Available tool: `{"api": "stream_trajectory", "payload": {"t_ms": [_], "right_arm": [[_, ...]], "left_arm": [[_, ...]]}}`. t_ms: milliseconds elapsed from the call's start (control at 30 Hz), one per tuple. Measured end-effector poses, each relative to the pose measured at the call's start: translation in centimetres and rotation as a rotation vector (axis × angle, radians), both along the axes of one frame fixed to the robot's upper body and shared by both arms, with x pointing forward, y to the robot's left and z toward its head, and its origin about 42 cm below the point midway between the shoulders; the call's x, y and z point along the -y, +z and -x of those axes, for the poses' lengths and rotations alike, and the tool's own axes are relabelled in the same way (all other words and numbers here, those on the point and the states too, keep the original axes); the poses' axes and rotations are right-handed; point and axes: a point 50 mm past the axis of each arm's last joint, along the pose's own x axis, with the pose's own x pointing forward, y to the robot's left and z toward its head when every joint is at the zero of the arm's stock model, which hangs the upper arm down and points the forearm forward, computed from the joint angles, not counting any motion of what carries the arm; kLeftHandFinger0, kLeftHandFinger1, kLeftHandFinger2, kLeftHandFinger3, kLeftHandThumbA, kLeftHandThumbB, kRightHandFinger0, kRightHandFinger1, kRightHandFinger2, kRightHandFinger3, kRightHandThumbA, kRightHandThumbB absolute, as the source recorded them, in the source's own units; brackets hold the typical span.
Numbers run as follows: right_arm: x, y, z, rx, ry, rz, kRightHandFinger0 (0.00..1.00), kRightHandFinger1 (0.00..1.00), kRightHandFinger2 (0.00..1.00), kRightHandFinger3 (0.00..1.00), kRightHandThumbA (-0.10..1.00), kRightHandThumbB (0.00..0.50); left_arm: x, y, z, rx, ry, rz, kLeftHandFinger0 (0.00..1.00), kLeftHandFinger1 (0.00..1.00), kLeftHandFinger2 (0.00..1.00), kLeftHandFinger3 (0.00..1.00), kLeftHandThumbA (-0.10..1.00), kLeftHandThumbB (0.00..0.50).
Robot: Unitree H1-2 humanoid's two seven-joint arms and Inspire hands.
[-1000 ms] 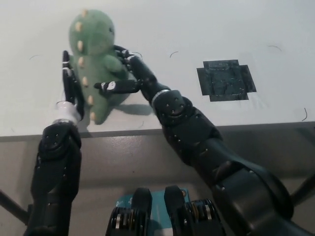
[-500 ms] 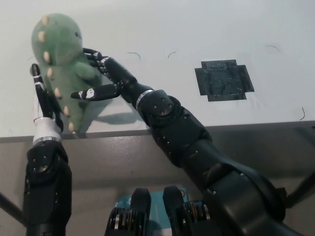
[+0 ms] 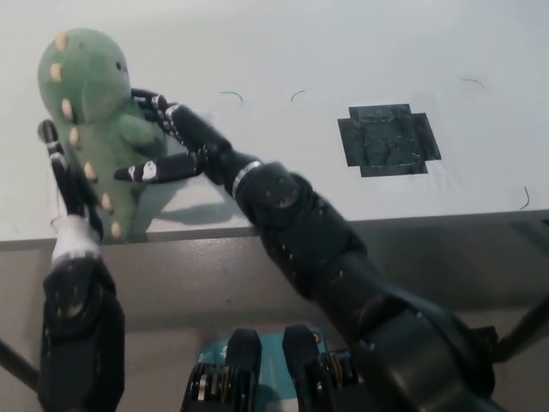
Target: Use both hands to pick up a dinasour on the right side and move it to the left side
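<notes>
The green plush dinosaur with tan back spikes stood upright at the far left of the white bench, near its front edge. The right hand pressed its belly from 3 o'clock, fingers nearly straight against it. The left hand pressed its spiked back from 8 o'clock. A black tape patch lay well apart at 3 o'clock.

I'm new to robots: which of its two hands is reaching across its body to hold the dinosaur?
The right hand: its black arm crosses from the bottom right. The left hand rises straight up beside the dinosaur.
</notes>
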Motion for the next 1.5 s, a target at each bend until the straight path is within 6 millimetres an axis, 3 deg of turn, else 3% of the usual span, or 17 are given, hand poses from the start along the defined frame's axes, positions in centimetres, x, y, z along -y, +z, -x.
{"api": "stream_trajectory", "payload": {"t_ms": [33,100,167,400,433,500,733,800,833,900,1067,1100,1133,1200,1300,1333,1500], "right_arm": [[-0.1,-1.0,0.5,-0.016,0.004,-0.003,1.0,1.0,1.0,1.0,1.0,0.045],[-0.3,-2.6,1.6,-0.04,0.011,-0.012,1.0,1.0,1.0,1.0,1.0,0.002],[-0.3,-3.7,2.4,-0.056,0.014,-0.022,1.0,1.0,1.0,1.0,1.0,0.0],[-0.4,-3.3,2.7,-0.036,0.019,-0.034,1.0,1.0,1.0,1.0,1.0,0.027],[-0.4,-3.2,2.6,-0.034,0.02,-0.033,1.0,1.0,1.0,1.0,1.0,0.038],[-0.4,-3.3,2.6,-0.032,0.018,-0.029,1.0,1.0,1.0,1.0,1.0,0.04],[0.1,-3.3,2.4,-0.024,0.013,-0.014,1.0,1.0,1.0,1.0,1.0,0.047],[0.2,-3.3,2.3,-0.021,0.013,-0.011,1.0,1.0,1.0,1.0,1.0,0.079],[0.2,-3.3,2.3,-0.02,0.012,-0.01,1.0,1.0,1.0,1.0,1.0,0.089],[0.2,-3.2,2.3,-0.018,0.012,-0.012,1.0,1.0,1.0,1.0,1.0,0.078],[0.5,-2.8,1.8,-0.018,-0.004,-0.014,1.0,1.0,1.0,1.0,1.0,0.009],[0.6,-2.6,1.5,-0.015,-0.009,-0.013,1.0,1.0,1.0,1.0,1.0,0.016],[0.7,-2.3,1.3,-0.011,-0.014,-0.011,1.0,1.0,1.0,1.0,1.0,0.013],[1.1,-1.4,0.5,0.005,-0.031,-0.009,1.0,1.0,1.0,1.0,1.0,0.044],[1.7,-0.4,-0.4,0.021,-0.052,-0.003,1.0,1.0,1.0,1.0,1.0,0.029],[1.9,-0.2,-0.5,0.025,-0.057,-0.001,1.0,1.0,1.0,1.0,1.0,0.027],[2.4,-0.5,-0.8,0.016,-0.073,0.004,1.0,1.0,1.0,1.0,1.0,0.057]], "left_arm": [[-0.1,-0.7,0.7,-0.012,0.004,0.001,1.0,1.0,1.0,1.0,1.0,0.211],[-0.2,-2.0,2.1,-0.04,0.01,0.003,1.0,1.0,1.0,1.0,1.0,0.274],[-0.2,-2.4,2.8,-0.04,0.009,-0.002,1.0,1.0,1.0,1.0,1.0,0.283],[0.0,-2.6,3.0,-0.047,0.006,-0.004,1.0,1.0,1.0,1.0,1.0,0.283],[0.0,-2.6,3.0,-0.047,0.004,-0.002,1.0,1.0,1.0,1.0,1.0,0.321],[0.0,-2.6,3.0,-0.046,0.003,0.003,1.0,1.0,1.0,1.0,1.0,0.338],[0.3,-2.7,3.0,-0.045,-0.011,0.019,1.0,1.0,1.0,1.0,1.0,0.329],[0.4,-2.7,2.9,-0.045,-0.014,0.019,1.0,1.0,1.0,1.0,1.0,0.341],[0.4,-2.7,2.9,-0.045,-0.015,0.02,1.0,1.0,1.0,1.0,1.0,0.311],[0.4,-2.6,2.9,-0.044,-0.018,0.02,1.0,1.0,1.0,1.0,1.0,0.297],[0.3,-1.9,1.2,-0.046,-0.03,0.016,1.0,1.0,1.0,1.0,1.0,0.402],[0.3,-1.7,0.6,-0.05,-0.036,0.017,1.0,1.0,1.0,1.0,1.0,0.408],[0.3,-1.4,0.1,-0.049,-0.041,0.017,1.0,1.0,1.0,1.0,1.0,0.41],[0.4,-0.4,-1.2,-0.048,-0.063,0.016,1.0,1.0,1.0,1.0,1.0,0.359],[0.8,0.5,-2.7,-0.042,-0.092,0.021,1.0,1.0,1.0,1.0,1.0,0.356],[0.9,0.6,-2.9,-0.042,-0.099,0.024,1.0,1.0,1.0,1.0,1.0,0.339],[1.4,0.5,-3.2,-0.051,-0.119,0.034,1.0,1.0,1.0,1.0,1.0,0.346]]}}
